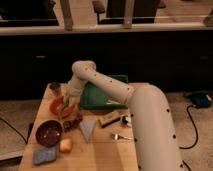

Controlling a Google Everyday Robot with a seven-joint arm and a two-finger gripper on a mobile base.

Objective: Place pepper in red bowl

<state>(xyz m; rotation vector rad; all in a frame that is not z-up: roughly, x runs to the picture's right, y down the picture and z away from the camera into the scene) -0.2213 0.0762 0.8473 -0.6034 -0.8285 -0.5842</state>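
The red bowl [58,106] sits at the left of the wooden table, bright orange-red and shallow. My gripper [67,106] hangs at the bowl's right rim, at the end of the white arm [102,82] that reaches in from the right. A small green-yellowish sliver, the pepper [65,103], shows right at the gripper, over the bowl's right side. I cannot tell whether the pepper is held or resting in the bowl.
A maroon bowl [48,133] stands in front of the red one. Near it lie a pale yellow lump [65,145], a blue-grey sponge [44,155], a dark cluster [73,123] and a grey cloth [87,127]. A green tray [103,94] is behind, with a small cup [55,88] at the back left.
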